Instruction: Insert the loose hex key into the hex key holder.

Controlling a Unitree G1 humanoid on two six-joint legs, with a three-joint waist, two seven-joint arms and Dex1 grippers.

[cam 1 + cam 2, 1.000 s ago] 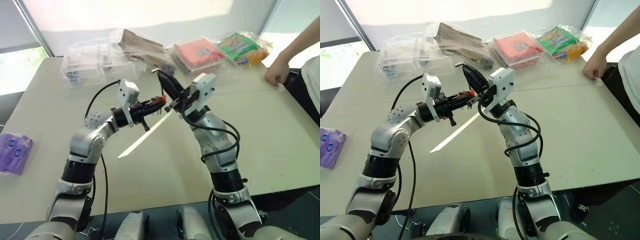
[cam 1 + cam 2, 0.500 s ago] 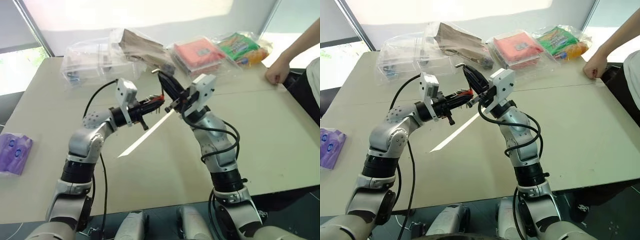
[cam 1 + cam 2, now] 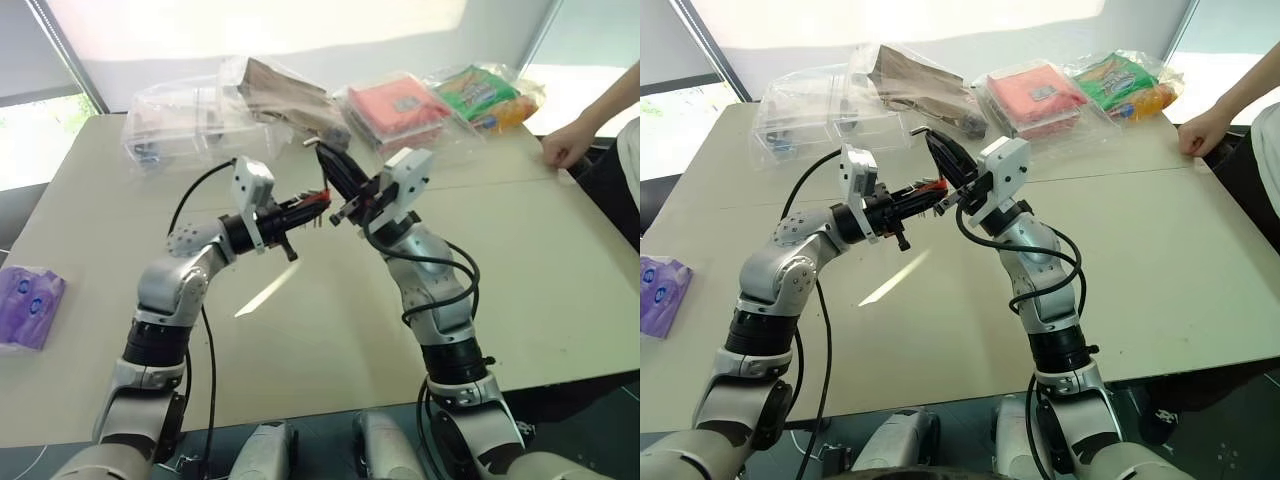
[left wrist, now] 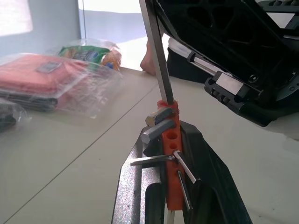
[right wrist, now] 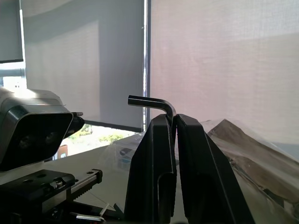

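While sunlit blinds back the beige tabletop (image 3: 560,270), clear-wrapped packets (image 3: 400,105) are noted along its far edge; the left gripper (image 3: 318,203) is clamped on the small red-orange plastic hex key holder (image 4: 170,154), the right gripper (image 5: 174,122) on the thin L-shaped dark grey hex key (image 5: 152,101).

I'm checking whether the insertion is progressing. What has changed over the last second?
The person's hand at the table's far right edge slid slightly further right. Unchanged: the left gripper stays shut on the hex key holder, the right gripper on the loose hex key, whose long end meets the holder's top.
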